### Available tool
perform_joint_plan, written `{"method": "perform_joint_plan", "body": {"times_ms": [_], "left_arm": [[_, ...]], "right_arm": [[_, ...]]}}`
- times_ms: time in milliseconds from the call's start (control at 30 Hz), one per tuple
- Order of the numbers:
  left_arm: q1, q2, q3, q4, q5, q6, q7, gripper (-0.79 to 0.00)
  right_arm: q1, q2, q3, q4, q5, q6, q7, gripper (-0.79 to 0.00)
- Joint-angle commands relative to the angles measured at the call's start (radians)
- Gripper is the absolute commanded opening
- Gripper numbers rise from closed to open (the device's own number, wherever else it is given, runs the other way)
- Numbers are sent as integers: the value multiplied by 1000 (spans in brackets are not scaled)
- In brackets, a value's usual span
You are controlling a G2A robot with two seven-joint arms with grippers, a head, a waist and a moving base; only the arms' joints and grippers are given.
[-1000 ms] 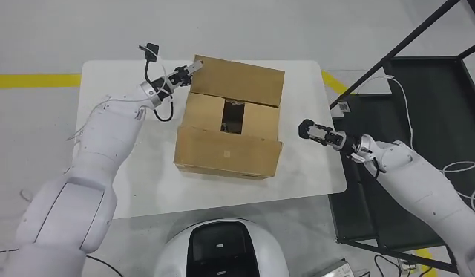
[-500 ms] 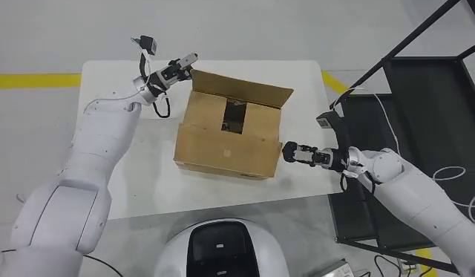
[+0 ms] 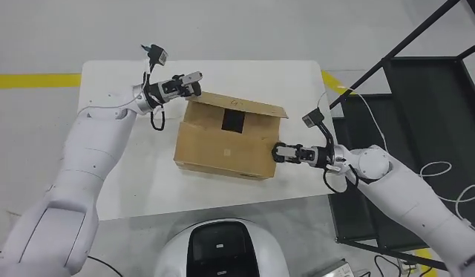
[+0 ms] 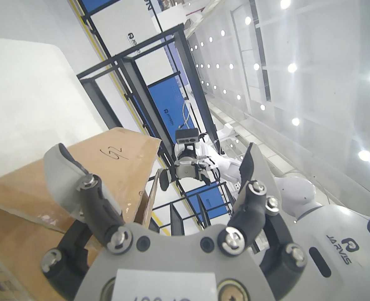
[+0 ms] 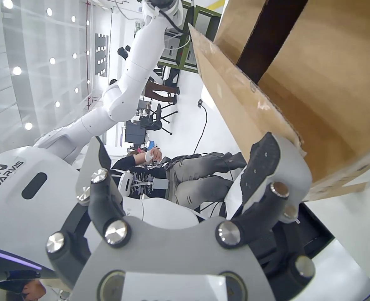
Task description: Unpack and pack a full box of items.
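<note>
Cardboard box (image 3: 223, 147) mid-counter (image 3: 126, 180), flaps partly raised, dark gap at centre, handwritten mark (image 4: 114, 154) on far flap (image 3: 241, 105), left hand (image 3: 194, 79) spread wide at that flap's left corner, right hand (image 3: 279, 152) spread wide against the box's near right corner.

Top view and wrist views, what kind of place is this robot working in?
Probably a large industrial hall or robotics test floor: a high roof with rows of ceiling lights, a yellow floor line, and black metal racking beside the white table.

box (image 3: 226, 143) | brown cardboard | mid-table | flaps partly open, contents unclear
</note>
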Motion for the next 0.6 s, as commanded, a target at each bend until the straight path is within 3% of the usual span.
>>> {"method": "perform_joint_plan", "body": {"times_ms": [0, 200, 567], "left_arm": [[10, 16, 14, -26, 3, 26, -26, 0], [36, 56, 63, -93, 13, 77, -77, 0], [38, 109, 123, -124, -24, 49, -48, 0]], "right_arm": [[7, -6, 1, -4, -9, 16, -13, 0], [23, -21, 11, -8, -37, 48, -32, 0], [112, -78, -35, 67, -66, 230, -138, 0]]}}
